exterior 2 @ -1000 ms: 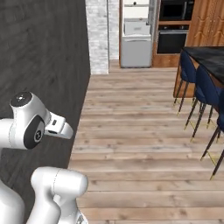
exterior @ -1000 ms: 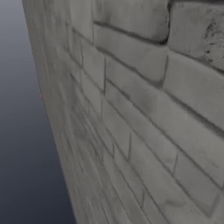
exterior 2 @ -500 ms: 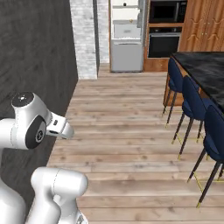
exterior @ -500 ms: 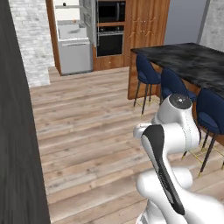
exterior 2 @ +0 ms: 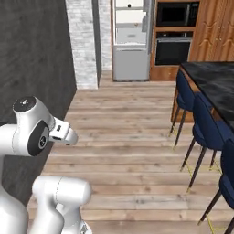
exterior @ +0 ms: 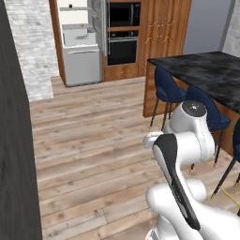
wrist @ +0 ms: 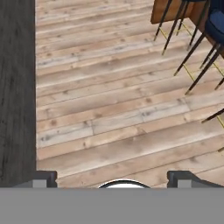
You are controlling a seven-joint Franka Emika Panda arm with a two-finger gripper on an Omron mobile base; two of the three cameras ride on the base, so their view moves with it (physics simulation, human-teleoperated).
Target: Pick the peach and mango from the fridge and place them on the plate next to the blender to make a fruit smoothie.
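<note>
- My end effector (wrist: 112, 178) points down at the wooden floor (wrist: 118, 109); its two finger tips (wrist: 43, 178) stand spread wide at the bottom of the hand view, with a white, dark-rimmed round edge between them and bare planks beyond.
- In the right base view my hand juts out from my forearm, low over the floor; the fingers themselves are too small to make out there.
- The fridge (exterior: 82, 44) stands far ahead of my end effector, across the room. Its door (exterior 2: 147, 23) is swung open, showing white inner walls, shelves and a grey lower drawer (exterior 2: 130, 64).
- A small dark speck sits on the fridge's top shelf (exterior 2: 129, 6); too small to tell what it is. I cannot pick out the peach or the mango from here.
- A dark wall panel (exterior 2: 32, 68) runs close along the left of my end effector; it also edges the left of the hand view.
- A pale brick column (exterior 2: 82, 43) stands beyond that panel, just left of the fridge.
- Right of the fridge, a built-in oven (exterior 2: 172, 50) with a microwave (exterior 2: 176, 13) above it, set in wood cabinets (exterior: 164, 23).
- Off to the right of my end effector, a dark worktop (exterior: 206, 72) on an island, with blue chairs (exterior 2: 201, 121) tucked beside it; their thin legs reach into the upper right of the hand view.
</note>
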